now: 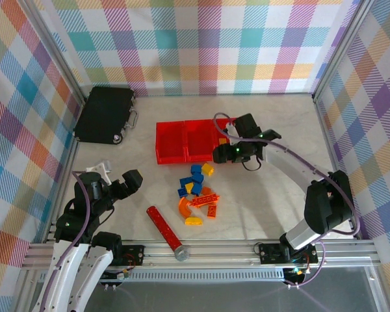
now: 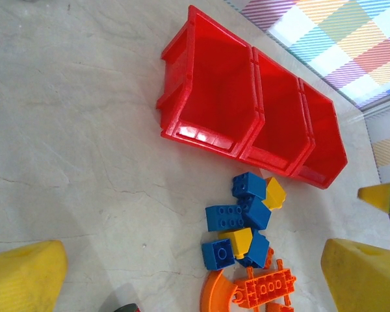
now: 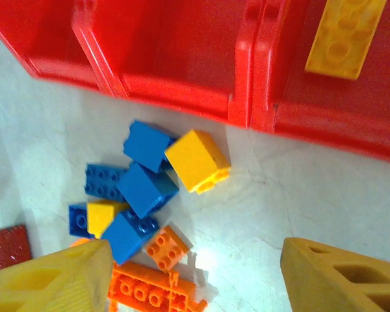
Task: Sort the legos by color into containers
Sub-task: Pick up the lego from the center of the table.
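My right pincer hangs open, left pincer likewise. I'd close on the yellow cube just ahead, jaws squared, sparing the blue brick just beside it.

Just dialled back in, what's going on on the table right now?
The right gripper hangs open over the near edge of the red bins, with nothing between its fingers. One yellow flat brick lies in the right-hand bin; the other two look empty. The other legos, blue, yellow and orange, sit in a loose pile on the table in front of the bins. The left gripper is open and empty, near its base.
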Tool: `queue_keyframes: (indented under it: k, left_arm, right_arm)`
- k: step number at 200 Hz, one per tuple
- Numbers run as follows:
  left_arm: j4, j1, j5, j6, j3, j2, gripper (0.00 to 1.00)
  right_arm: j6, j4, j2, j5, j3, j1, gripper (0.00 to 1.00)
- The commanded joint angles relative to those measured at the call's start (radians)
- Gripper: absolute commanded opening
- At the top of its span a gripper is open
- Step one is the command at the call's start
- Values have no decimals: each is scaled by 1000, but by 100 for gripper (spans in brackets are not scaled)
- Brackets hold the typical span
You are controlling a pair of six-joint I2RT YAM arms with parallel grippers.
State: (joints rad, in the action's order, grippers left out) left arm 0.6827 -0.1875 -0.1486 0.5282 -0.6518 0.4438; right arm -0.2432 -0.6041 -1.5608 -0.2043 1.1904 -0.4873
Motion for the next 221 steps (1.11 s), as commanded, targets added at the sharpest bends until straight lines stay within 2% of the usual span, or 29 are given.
queue_keyframes:
  k: [1,53,142,221]
  left_arm:
    - [20,-6,-16,9,-19,-4,100]
    - [31,-6,24,19,-16,-30,100]
    - [22,-6,20,18,-11,-32,100]
    - [18,-6,23,15,-9,-22,100]
  right_arm:
    - [92,48,-5,-24,-26,-22,73]
    - [212,81,-91,25,-41,-63,80]
    - [372,69,-256,136,75,-129,81]
    - [394,29,-344,134,171,-145,81]
